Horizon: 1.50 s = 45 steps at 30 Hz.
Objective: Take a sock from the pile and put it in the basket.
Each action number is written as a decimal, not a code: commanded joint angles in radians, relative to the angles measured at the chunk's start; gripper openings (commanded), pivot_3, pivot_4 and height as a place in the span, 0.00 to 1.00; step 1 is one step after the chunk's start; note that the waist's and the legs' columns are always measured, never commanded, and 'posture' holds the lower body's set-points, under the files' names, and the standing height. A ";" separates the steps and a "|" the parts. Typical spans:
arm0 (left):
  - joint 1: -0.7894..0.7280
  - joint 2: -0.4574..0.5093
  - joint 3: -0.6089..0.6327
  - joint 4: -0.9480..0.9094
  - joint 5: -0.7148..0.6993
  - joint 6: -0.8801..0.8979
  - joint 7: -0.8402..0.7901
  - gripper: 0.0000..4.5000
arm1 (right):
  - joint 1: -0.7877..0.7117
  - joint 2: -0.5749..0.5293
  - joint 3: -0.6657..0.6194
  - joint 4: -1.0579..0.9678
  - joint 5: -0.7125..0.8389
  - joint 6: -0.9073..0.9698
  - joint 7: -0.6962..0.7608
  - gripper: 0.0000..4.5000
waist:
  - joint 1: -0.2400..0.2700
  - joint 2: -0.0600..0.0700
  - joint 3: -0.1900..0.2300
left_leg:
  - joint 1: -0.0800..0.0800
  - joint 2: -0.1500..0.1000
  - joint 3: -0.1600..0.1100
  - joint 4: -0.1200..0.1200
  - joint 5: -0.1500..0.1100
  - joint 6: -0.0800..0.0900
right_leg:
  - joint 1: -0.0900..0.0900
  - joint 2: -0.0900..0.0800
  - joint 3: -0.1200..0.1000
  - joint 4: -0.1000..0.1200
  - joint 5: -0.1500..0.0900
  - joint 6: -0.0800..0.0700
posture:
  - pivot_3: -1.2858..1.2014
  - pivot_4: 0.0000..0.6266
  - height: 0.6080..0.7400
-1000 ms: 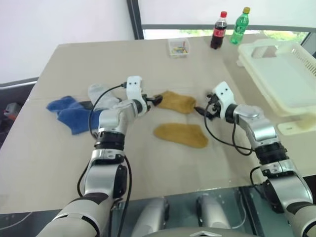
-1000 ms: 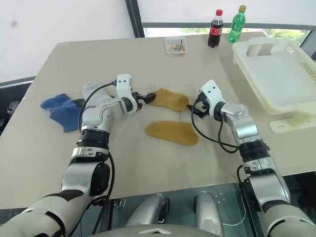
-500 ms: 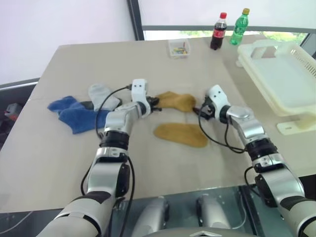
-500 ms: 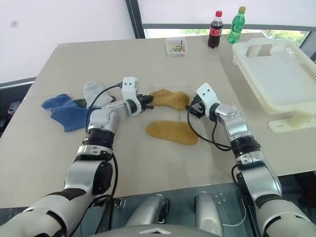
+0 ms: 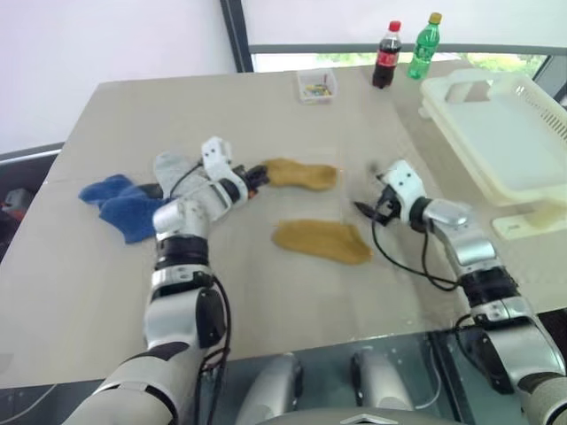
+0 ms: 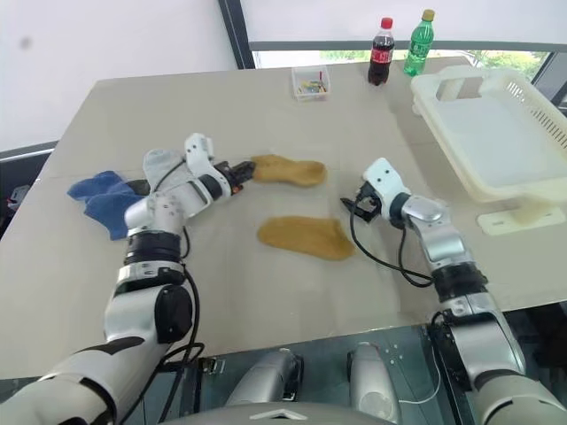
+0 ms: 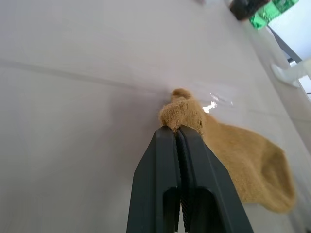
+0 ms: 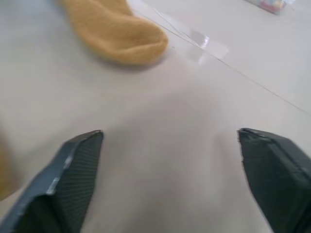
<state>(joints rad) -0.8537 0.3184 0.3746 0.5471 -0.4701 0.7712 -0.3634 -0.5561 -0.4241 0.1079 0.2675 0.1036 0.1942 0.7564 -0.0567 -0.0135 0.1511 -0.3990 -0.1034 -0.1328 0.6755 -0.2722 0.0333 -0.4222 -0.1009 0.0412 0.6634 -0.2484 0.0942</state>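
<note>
Pinching the near-left end of a mustard sock (image 5: 301,173), the left gripper (image 5: 255,178) has its fingers clamped on the fabric. The right gripper (image 5: 365,209) hovers with fingers spread wide and empty, right of that sock. The basket (image 5: 509,142) sits far right on the table (image 5: 133,115); blue socks (image 5: 120,202) lie left.

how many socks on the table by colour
yellow: 2, one pinched by the left claw, one lying loose
blue: 2, overlapping, so this count is uncertain
grey-white: 1
dark: 1
total: 6
</note>
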 commanded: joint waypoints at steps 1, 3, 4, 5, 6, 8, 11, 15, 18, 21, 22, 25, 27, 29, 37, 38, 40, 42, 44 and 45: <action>-0.009 0.057 -0.046 -0.064 0.005 0.012 -0.063 0.00 | 0.081 -0.026 -0.060 -0.248 0.150 0.045 0.097 1.00 | 0.001 0.000 0.000 | 0.000 0.000 0.000 0.000 0.000 0.000 | 0.000 0.000 0.000 0.000 0.000 0.000 | 0.52 0.24 1.00; -0.015 0.086 -0.070 -0.068 0.009 0.024 -0.091 0.00 | 0.131 -0.039 -0.083 -0.351 0.201 0.068 0.112 1.00 | 0.003 0.000 0.000 | 0.000 0.000 0.000 0.000 0.000 0.000 | 0.000 0.000 0.000 0.000 0.000 0.000 | 0.52 0.24 1.00; -0.019 0.097 -0.080 -0.065 0.011 0.026 -0.103 0.00 | 0.146 -0.044 -0.091 -0.383 0.219 0.080 0.114 1.00 | 0.004 0.000 0.000 | 0.000 0.000 0.000 0.000 0.000 0.000 | 0.000 0.000 0.000 0.000 0.000 0.000 | 0.52 0.24 1.00; -0.024 0.111 -0.090 -0.068 0.014 0.029 -0.116 0.00 | 0.167 -0.054 -0.101 -0.422 0.234 0.088 0.114 1.00 | 0.005 0.000 0.000 | 0.000 0.000 0.000 0.000 0.000 0.000 | 0.000 0.000 0.000 0.000 0.000 0.000 | 0.52 0.24 1.00; -0.030 0.127 -0.099 -0.076 0.013 0.038 -0.131 0.00 | 0.189 -0.065 -0.112 -0.461 0.247 0.096 0.111 1.00 | 0.008 0.000 0.000 | 0.000 0.000 0.000 0.000 0.000 0.000 | 0.000 0.000 0.000 0.000 0.000 0.000 | 0.52 0.24 1.00; -0.071 0.174 -0.110 -0.080 0.014 0.055 -0.158 0.00 | 0.238 -0.086 -0.141 -0.538 0.264 0.102 0.096 1.00 | 0.016 0.000 0.000 | 0.000 0.000 0.000 0.000 0.000 0.000 | 0.000 0.000 0.000 0.001 0.000 0.000 | 0.52 0.24 1.00; -0.142 0.231 -0.127 -0.070 0.021 0.054 -0.196 0.00 | 0.289 -0.108 -0.169 -0.610 0.277 0.116 0.070 1.00 | 0.019 -0.002 0.001 | 0.000 0.000 0.000 0.000 0.000 0.000 | 0.000 0.001 0.000 0.000 0.000 0.000 | 0.52 0.24 1.00; -0.313 0.269 -0.227 -0.051 0.058 0.073 -0.271 0.00 | 0.378 -0.133 -0.207 -0.712 0.283 0.148 0.027 1.00 | 0.024 -0.002 0.001 | -0.001 0.000 0.000 0.001 0.000 0.000 | 0.000 0.000 -0.001 0.000 0.000 0.000 | 0.52 0.24 1.00; -0.376 0.139 -0.371 -0.044 0.095 0.149 -0.276 0.00 | 0.414 -0.138 -0.229 -0.752 0.278 0.170 -0.011 1.00 | 0.048 -0.002 0.001 | 0.000 0.000 -0.001 0.001 0.000 0.000 | 0.001 0.000 -0.001 0.000 0.000 0.000 | 0.52 0.24 1.00; -0.354 -0.034 -0.506 0.031 0.171 0.135 -0.249 0.00 | 0.425 -0.140 -0.239 -0.764 0.274 0.183 -0.043 1.00 | 0.059 -0.001 0.000 | 0.001 -0.003 -0.001 0.003 0.000 0.001 | 0.005 -0.001 -0.002 0.000 0.000 0.000 | 0.52 0.24 1.00; -0.332 -0.109 -0.539 0.072 0.194 0.117 -0.228 0.00 | 0.429 -0.140 -0.241 -0.767 0.272 0.185 -0.051 1.00 | 0.060 -0.001 0.000 | 0.001 -0.003 -0.001 0.003 0.000 0.001 | 0.005 -0.001 -0.002 0.000 0.000 0.000 | 0.52 0.24 1.00; -0.272 -0.278 -0.607 0.176 0.261 0.043 -0.171 0.00 | 0.434 -0.141 -0.242 -0.775 0.267 0.193 -0.074 1.00 | 0.053 -0.002 0.001 | 0.001 -0.003 -0.001 0.004 0.000 0.001 | 0.005 0.000 -0.001 0.000 0.000 0.000 | 0.52 0.24 1.00; -0.227 -0.366 -0.643 0.224 0.297 -0.037 -0.160 0.00 | 0.444 -0.146 -0.247 -0.789 0.259 0.208 -0.096 1.00 | 0.043 -0.002 0.001 | -0.001 -0.003 -0.001 0.003 0.000 0.001 | 0.001 0.000 0.001 0.000 0.000 0.000 | 0.52 0.24 1.00; -0.214 -0.424 -0.623 0.273 0.300 -0.095 -0.150 0.00 | 0.454 -0.151 -0.253 -0.804 0.251 0.226 -0.123 1.00 | 0.043 0.001 0.000 | 0.001 -0.002 0.000 0.001 0.000 0.001 | 0.001 0.000 0.002 0.001 0.000 0.000 | 0.52 0.24 1.00; -0.214 -0.391 -0.517 0.036 0.228 -0.007 -0.217 0.62 | 0.438 -0.139 -0.277 -0.828 0.267 0.383 -0.252 1.00 | 0.042 0.000 0.000 | 0.003 -0.002 0.000 0.003 0.000 0.001 | 0.003 0.000 0.002 0.001 0.000 0.001 | 0.52 0.24 1.00; -0.213 -0.369 -0.510 -0.009 0.221 0.011 -0.227 0.62 | 0.418 -0.135 -0.271 -0.815 0.267 0.405 -0.265 1.00 | 0.040 0.001 0.000 | 0.002 -0.002 0.000 0.003 0.000 0.001 | 0.003 0.000 0.002 0.001 0.000 0.001 | 0.52 0.24 1.00; -0.226 -0.315 -0.475 -0.073 0.195 0.042 -0.249 0.62 | 0.369 -0.122 -0.250 -0.781 0.279 0.466 -0.284 1.00 | 0.037 0.001 0.000 | 0.002 -0.002 0.000 0.002 0.000 0.001 | 0.002 0.001 0.003 0.002 0.000 0.001 | 0.52 0.24 1.00; -0.257 -0.254 -0.442 -0.081 0.196 0.013 -0.254 0.62 | 0.297 -0.092 -0.230 -0.715 0.271 0.530 -0.326 1.00 | 0.038 0.001 0.000 | 0.003 -0.001 0.000 0.002 0.000 0.001 | 0.002 0.001 0.003 0.002 0.000 0.001 | 0.52 0.24 1.00; -0.284 -0.214 -0.434 -0.046 0.213 -0.034 -0.260 0.62 | 0.236 -0.060 -0.222 -0.649 0.263 0.575 -0.363 1.00 | 0.041 0.001 0.000 | 0.003 0.000 0.000 0.003 0.000 0.001 | 0.003 0.002 0.002 0.001 0.000 0.001 | 0.52 0.24 1.00; -0.298 -0.190 -0.454 0.016 0.251 -0.107 -0.269 0.62 | 0.191 -0.033 -0.218 -0.592 0.257 0.592 -0.386 1.00 | 0.043 0.001 0.000 | 0.002 0.000 0.000 0.003 0.000 0.001 | 0.002 0.002 0.003 0.001 0.000 0.001 | 0.52 0.24 1.00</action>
<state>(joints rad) -1.1107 0.1139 -0.0764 0.5225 -0.2518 0.7561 -0.6151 -0.3139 -0.4787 -0.1140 -0.3704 0.3613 0.7548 0.4098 -0.0139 -0.0125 0.1511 -0.3964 -0.1041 -0.1328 0.6780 -0.2725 0.0339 -0.4196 -0.0994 0.0437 0.6645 -0.2479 0.0948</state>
